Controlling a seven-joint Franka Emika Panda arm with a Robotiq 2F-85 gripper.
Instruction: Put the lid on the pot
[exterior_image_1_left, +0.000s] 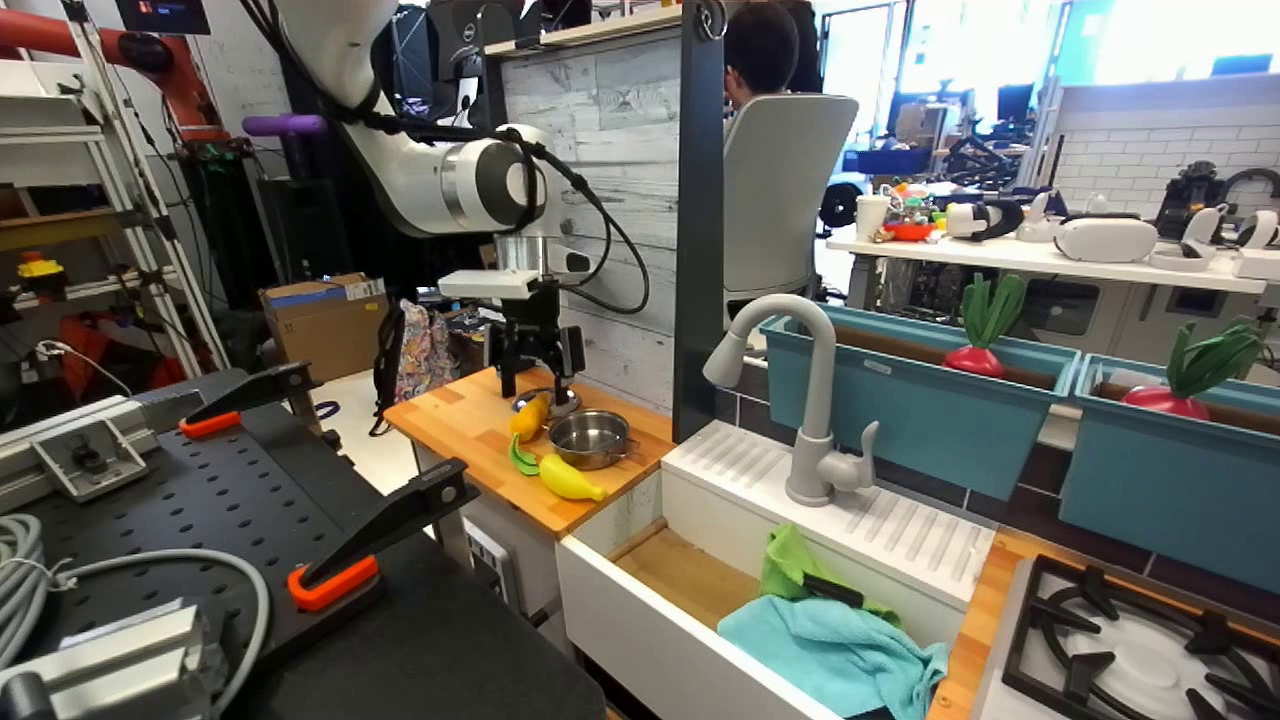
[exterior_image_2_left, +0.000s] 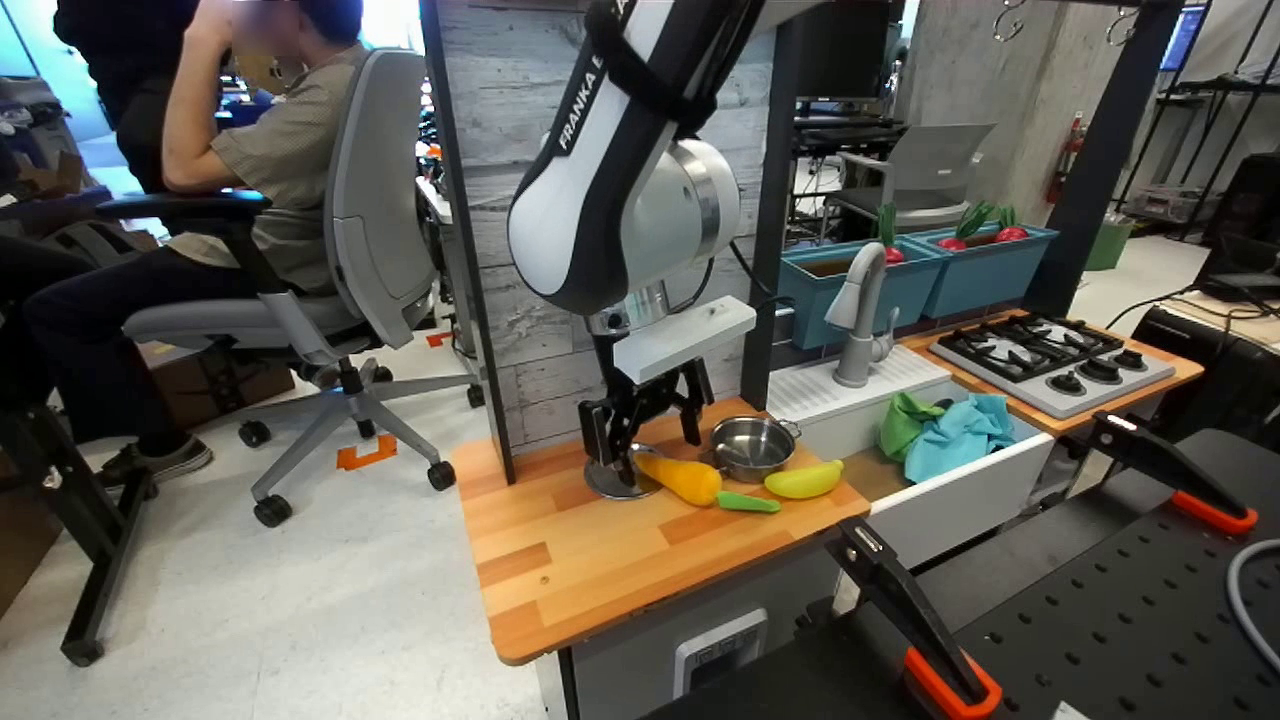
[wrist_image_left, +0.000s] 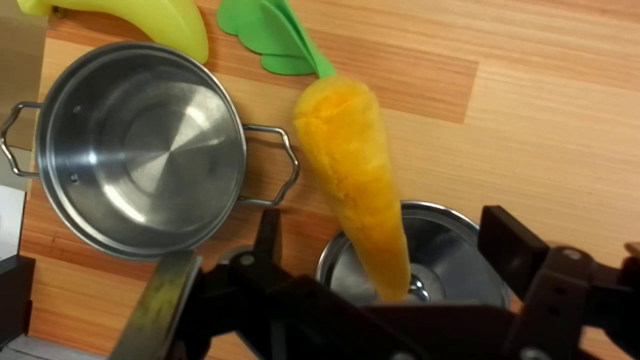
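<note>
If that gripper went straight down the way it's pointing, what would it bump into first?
Probably the toy carrot: in the wrist view, its thin end covers part of the lid, between the spread fingers of the gripper. Depth is unclear, so a finger might reach the lid or wooden tabletop first.

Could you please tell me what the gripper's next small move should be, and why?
I would probably ease the carrot off the lid first: in the wrist view its tip lies over the lid, right beside the knob, so closing on the knob now might catch the carrot too. The gripper is open over the lid, and the pot stands uncovered nearby.
</note>
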